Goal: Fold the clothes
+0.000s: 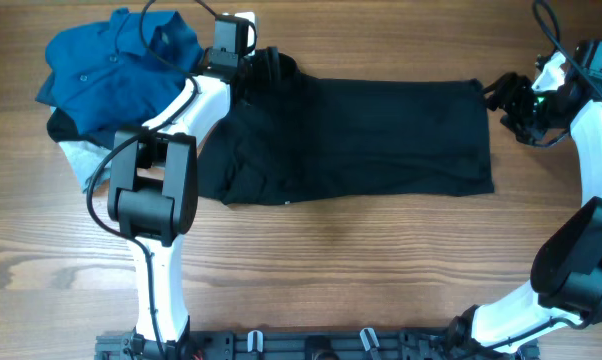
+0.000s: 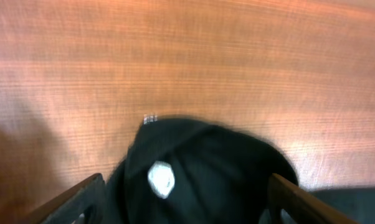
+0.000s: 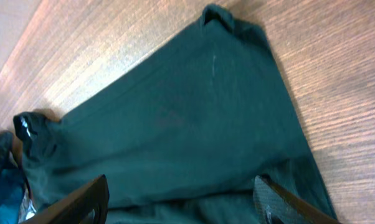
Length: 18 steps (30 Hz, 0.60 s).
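A black garment (image 1: 371, 135) lies spread flat across the middle of the wooden table. My left gripper (image 1: 266, 65) is at its top-left corner, open, with a bunched bit of black fabric (image 2: 200, 168) bearing a small white label (image 2: 161, 178) between the spread fingers (image 2: 186, 180). My right gripper (image 1: 499, 95) is at the garment's right edge near the top corner, open, its fingers (image 3: 181, 186) spread above a fold of the dark cloth (image 3: 175, 118). Neither gripper is closed on the fabric.
A crumpled blue button shirt (image 1: 116, 60) lies at the back left on top of a dark garment (image 1: 66, 125) and a pale one (image 1: 86, 160). Bare wood table (image 1: 331, 260) shows in front of the black garment.
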### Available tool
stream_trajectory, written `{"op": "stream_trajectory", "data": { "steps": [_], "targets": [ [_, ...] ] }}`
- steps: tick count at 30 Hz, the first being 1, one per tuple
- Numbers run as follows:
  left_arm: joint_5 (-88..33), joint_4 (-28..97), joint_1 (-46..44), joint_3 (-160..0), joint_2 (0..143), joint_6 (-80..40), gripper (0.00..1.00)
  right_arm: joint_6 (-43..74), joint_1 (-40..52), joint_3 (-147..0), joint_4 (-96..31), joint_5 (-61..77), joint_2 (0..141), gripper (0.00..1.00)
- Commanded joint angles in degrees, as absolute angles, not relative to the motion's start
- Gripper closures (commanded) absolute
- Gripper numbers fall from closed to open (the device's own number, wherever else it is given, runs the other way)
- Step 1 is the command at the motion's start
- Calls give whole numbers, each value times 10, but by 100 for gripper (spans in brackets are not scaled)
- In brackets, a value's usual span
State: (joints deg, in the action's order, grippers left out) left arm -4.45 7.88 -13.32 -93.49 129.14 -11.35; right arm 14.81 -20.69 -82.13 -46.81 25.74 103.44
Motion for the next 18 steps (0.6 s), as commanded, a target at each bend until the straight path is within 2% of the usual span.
{"op": "stream_trajectory", "data": {
  "steps": [1, 3, 9, 11, 16, 18],
  "targets": [
    [-24, 57, -132, -946, 1306, -107, 25, 135, -203, -829, -472, 269, 1038, 25],
    [-9, 46, -131, -946, 1319, -107, 32, 135, -202, -829, -472, 269, 1038, 25],
    [-8, 29, -116, -946, 1337, -107, 36, 137, -202, -829, -472, 269, 1038, 25],
    [-8, 20, -111, -946, 1340, -107, 44, 137, -202, -829, -474, 269, 1038, 25],
    [-8, 4, -103, -946, 1346, -106, 53, 138, -202, -829, -479, 269, 1038, 27],
    [-10, 4, -103, -946, 1348, -98, 53, 152, -202, -829, -483, 269, 1038, 29]
  ]
}}
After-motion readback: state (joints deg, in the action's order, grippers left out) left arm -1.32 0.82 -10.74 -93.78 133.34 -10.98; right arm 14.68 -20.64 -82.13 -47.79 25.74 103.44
